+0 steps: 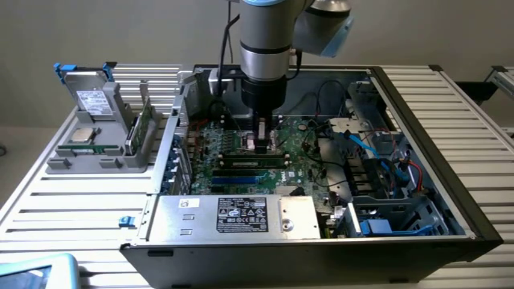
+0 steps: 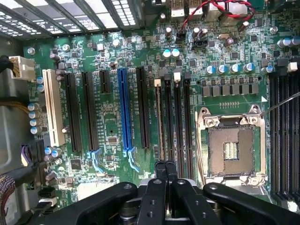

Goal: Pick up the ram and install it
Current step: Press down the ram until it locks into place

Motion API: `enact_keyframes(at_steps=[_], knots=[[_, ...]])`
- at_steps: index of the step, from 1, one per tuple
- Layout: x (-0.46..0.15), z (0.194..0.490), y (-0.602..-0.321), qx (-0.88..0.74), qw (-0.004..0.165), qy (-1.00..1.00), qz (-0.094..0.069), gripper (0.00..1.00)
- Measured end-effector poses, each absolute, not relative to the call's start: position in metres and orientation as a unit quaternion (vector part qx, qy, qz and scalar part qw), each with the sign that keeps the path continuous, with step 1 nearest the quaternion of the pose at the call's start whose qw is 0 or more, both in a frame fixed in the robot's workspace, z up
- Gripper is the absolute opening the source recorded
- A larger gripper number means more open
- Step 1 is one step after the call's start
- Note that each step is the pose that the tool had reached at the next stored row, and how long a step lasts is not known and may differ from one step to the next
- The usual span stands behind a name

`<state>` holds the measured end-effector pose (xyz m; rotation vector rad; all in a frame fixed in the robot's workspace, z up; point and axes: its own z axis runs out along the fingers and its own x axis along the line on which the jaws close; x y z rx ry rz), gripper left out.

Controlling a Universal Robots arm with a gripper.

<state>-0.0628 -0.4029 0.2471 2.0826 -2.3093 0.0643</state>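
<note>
My gripper, jaws together and empty, hovers over the large green motherboard; a slim green ram stick appears seated in its black slot.

An open PC case is laid flat on a slatted table. A silver power supply is seen at the case's 6 o'clock edge, cables and drive bays toward 3 o'clock. A grey parts holder is parked at 9 o'clock, with what's probably a CPU on it. An empty socket and blue slot are seen up close.
</note>
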Motion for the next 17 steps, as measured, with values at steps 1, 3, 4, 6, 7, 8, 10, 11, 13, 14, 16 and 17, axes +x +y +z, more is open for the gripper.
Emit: enact_keyframes(at_steps=[1,3,4,6,7,8,10,11,13,14,16,17], knots=[[-0.0628,0.2471,-0.4029,0.663,0.016,-0.748,0.021,0.11],[-0.0628,0.2471,-0.4029,0.651,0.016,-0.759,0.020,0.11],[-0.0628,0.2470,-0.4029,0.645,0.016,-0.764,0.020,0.11],[-0.0628,0.2469,-0.4029,0.633,0.017,-0.774,0.020,0.11],[-0.0628,0.2470,-0.4029,0.628,0.017,-0.778,0.020,0.11],[-0.0628,0.2469,-0.4029,0.623,0.017,-0.782,0.020,0.11],[-0.0628,0.2469,-0.4029,0.611,0.017,-0.791,0.019,0.11],[-0.0628,0.2469,-0.4029,0.604,0.017,-0.796,0.019,0.11],[-0.0628,0.2469,-0.4029,0.592,0.018,-0.806,0.019,0.11],[-0.0628,0.2469,-0.4029,0.586,0.018,-0.810,0.019,0.11],[-0.0628,0.2469,-0.4029,0.573,0.018,-0.819,0.019,0.11],[-0.0628,0.2469,-0.4029,0.567,0.018,-0.823,0.018,0.11]])
